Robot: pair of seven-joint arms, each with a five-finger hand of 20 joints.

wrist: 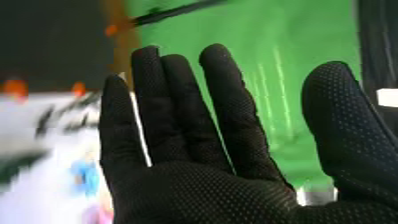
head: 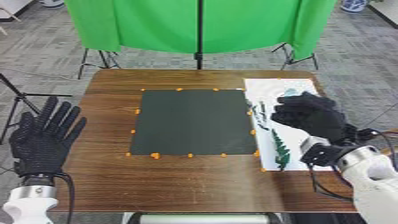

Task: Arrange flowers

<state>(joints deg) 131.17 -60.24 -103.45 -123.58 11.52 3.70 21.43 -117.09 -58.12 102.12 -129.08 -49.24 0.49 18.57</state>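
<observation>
In the head view, my right hand is above the white sheet at the table's right, over part of the flowers there. A green leafy stem lies on the sheet's near half, and dark sprigs lie along its left side. My left hand is at the table's left edge, fingers straight and spread. In the right wrist view my right hand has straight fingers with the thumb apart and holds nothing. Beside it, a blurred blue flower and dark sprigs show on the white sheet.
A dark square mat lies mid-table, with orange markers around its edges. The brown table extends in front of it. Behind the table hangs a green cloth on a black stand, with tripod legs below.
</observation>
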